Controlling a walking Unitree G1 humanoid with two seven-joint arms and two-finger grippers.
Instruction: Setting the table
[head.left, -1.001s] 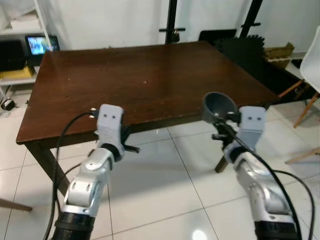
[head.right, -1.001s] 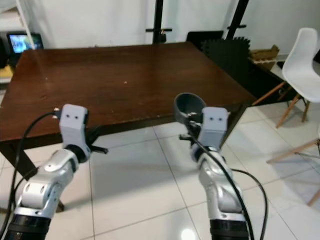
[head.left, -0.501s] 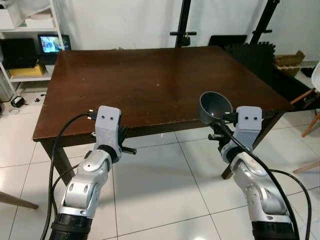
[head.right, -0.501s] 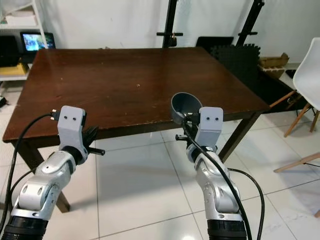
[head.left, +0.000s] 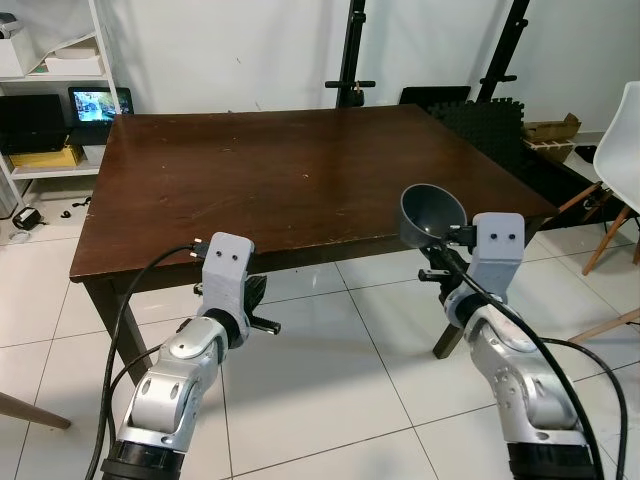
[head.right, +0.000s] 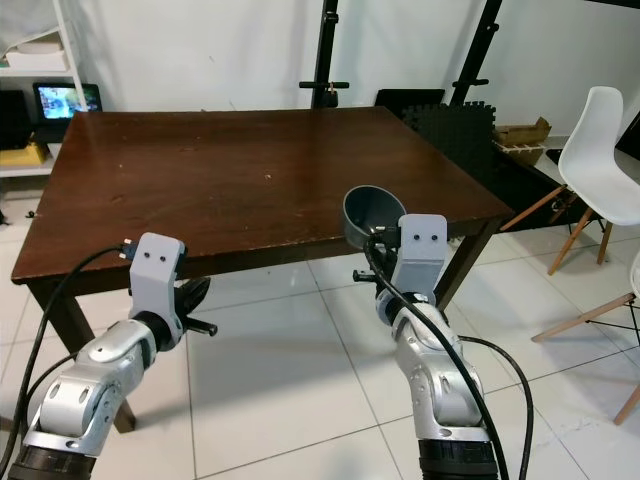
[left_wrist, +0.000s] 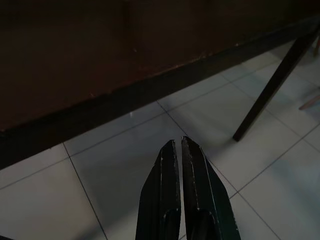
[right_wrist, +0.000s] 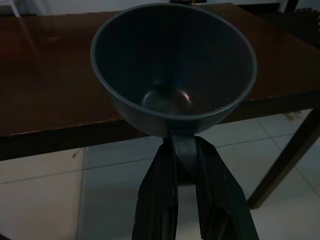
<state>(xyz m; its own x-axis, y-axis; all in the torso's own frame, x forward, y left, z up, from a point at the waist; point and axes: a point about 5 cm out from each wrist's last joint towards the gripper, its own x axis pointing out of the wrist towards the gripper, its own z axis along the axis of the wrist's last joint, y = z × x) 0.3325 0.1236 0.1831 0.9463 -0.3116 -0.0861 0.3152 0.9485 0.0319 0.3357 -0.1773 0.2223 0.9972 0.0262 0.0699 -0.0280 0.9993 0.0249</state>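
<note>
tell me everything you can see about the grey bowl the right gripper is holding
The grey bowl is a deep, round, dark grey cup-like dish, matte and plastic-looking, with a small flat bottom and nothing inside. It has a short tab at the rim, and the right gripper is shut on that tab, holding the bowl roughly upright, mouth tipped a little toward the camera. It hangs in the air at the near edge of the brown table, not resting on it.

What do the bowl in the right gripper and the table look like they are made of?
Bowl: probably plastic, dark grey and matte, with a thin even rim and only a dull highlight inside; the right gripper pinches the short tab at its rim. Table: dark brown wood or veneer, semi-gloss, showing soft reflections and small scuffs.
</note>
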